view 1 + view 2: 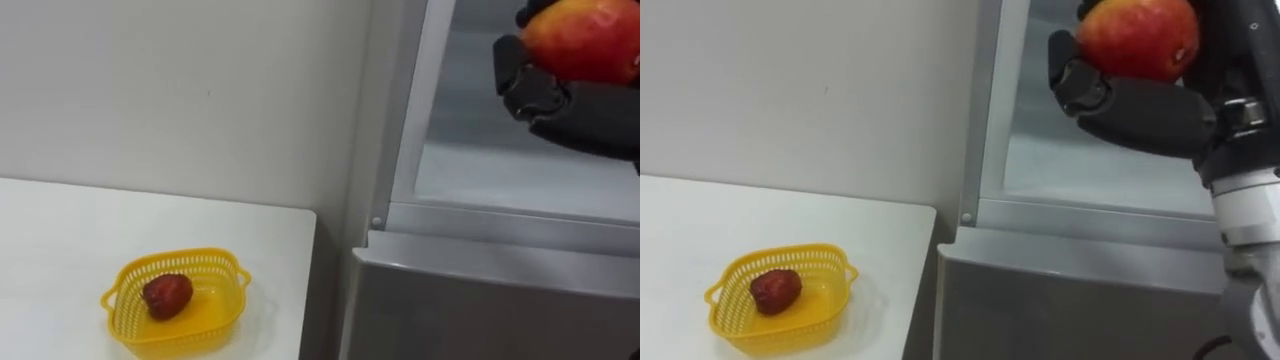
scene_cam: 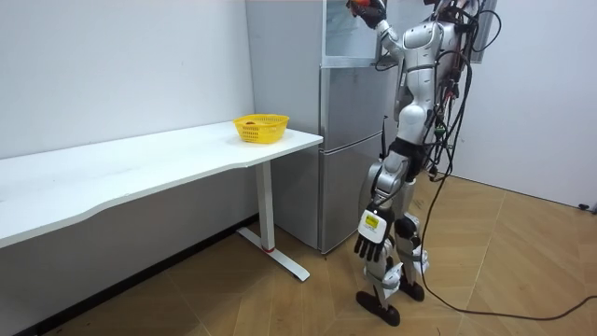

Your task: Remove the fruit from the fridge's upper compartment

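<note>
Cupping the apple (image 1: 1138,38) in the curled fingers of the right hand (image 1: 1145,108), high at the open upper compartment of the fridge (image 1: 1070,300), far right. Risking a slip: sitting round and smooth between fingers and thumb, possibly sliding out if the grip loosens, or knocking the compartment frame coming out. Letting the left hand (image 2: 367,246) hang loose by the thigh. Keeping, on the white table (image 1: 700,215) to the left, a yellow basket (image 1: 780,252) with one red fruit (image 1: 775,290) inside. Standing close to the fridge on a wooden floor (image 2: 233,308), facing a plain white wall (image 1: 790,80).

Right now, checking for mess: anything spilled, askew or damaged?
Nothing stands out. The right hand grips the apple at the upper fridge; the yellow basket sits upright on the table, red fruit inside; the left hand hangs open.
</note>
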Available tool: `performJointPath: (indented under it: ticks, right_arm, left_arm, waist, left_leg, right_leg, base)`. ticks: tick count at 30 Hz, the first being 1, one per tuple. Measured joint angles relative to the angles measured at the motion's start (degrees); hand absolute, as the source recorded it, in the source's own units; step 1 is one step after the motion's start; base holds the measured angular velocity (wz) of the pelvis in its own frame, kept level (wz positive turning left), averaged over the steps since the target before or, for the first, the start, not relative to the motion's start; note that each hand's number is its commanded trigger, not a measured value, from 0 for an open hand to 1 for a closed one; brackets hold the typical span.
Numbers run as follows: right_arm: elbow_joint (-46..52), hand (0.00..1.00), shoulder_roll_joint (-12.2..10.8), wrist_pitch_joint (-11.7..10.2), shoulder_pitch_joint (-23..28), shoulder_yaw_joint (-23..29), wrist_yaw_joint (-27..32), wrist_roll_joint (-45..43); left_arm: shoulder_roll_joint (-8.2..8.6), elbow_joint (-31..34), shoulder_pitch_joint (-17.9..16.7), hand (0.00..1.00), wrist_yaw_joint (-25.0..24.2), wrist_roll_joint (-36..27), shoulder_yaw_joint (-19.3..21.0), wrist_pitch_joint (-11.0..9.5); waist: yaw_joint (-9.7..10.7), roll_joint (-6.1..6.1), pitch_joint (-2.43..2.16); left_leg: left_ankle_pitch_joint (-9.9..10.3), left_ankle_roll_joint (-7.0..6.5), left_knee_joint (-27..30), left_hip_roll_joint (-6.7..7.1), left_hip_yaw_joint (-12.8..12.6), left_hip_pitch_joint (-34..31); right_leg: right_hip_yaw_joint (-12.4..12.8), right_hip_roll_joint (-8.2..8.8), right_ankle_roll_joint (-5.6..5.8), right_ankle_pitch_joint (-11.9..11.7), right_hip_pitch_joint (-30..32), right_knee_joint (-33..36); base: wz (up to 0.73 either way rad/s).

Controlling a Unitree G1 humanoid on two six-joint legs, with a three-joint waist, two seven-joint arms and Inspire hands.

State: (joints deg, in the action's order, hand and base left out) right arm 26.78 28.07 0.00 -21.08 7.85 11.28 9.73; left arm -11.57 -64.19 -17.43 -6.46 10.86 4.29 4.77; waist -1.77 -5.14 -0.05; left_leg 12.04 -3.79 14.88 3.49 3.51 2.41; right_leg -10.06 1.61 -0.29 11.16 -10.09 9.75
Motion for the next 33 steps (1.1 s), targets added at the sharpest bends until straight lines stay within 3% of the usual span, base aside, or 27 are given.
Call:
performJointPath:
  ticks: [8,12,18,28,33]
  right_arm:
    - [6.2,1.0,-1.5,-6.78,0.01,0.12,3.18,-8.46]
    - [8.26,1.0,-4.63,-9.64,0.04,-1.3,4.18,-18.25]
    - [9.78,1.0,-5.74,-11.1,0.4,-9.06,4.08,-30.53]
    - [9.8,1.0,-6.03,-10.5,0.42,-19.54,-2.92,-32.25]
    - [9.84,1.0,-6.27,-10.42,0.38,-21.21,-6.96,-33.29]
  left_arm:
    - [0.24,-0.33,-0.25,0.0,-0.07,0.06,0.0,-2.39]
    - [0.33,-2.82,0.19,0.0,-0.74,0.01,-0.13,-2.81]
    - [-0.33,-4.04,2.33,0.0,-1.72,-0.03,-1.92,-2.84]
    - [-1.1,-6.86,6.66,0.0,-3.31,0.02,-5.05,-3.53]
    - [-1.12,-6.87,7.0,0.0,-4.12,0.06,-5.19,-3.56]
  waist:
    - [0.02,0.01,0.01]
    - [-0.23,0.04,0.01]
    - [-0.63,-0.29,-0.25]
    - [-4.43,-2.12,0.02]
    - [-6.42,-2.97,0.19]
  left_leg:
    - [0.13,0.03,0.73,0.03,0.3,-0.3]
    - [0.13,0.06,0.42,-0.02,0.13,0.12]
    - [-0.02,0.17,0.56,-0.07,0.22,-1.24]
    - [-0.02,0.18,-0.07,0.05,1.26,-1.24]
    - [-0.02,0.19,0.0,0.28,2.53,-1.9]
  right_leg:
    - [0.32,-0.06,0.0,0.0,-0.11,0.07]
    - [0.5,-0.08,0.0,0.0,0.04,0.06]
    - [-0.55,-0.01,-0.13,-0.08,1.05,0.16]
    - [-1.61,-0.05,-0.12,-0.07,0.99,0.03]
    - [-2.74,-0.04,-0.11,-0.08,1.09,-0.07]
  base:
    - [0.02]
    - [-0.03]
    - [0.0]
    - [0.04]
    - [0.16]
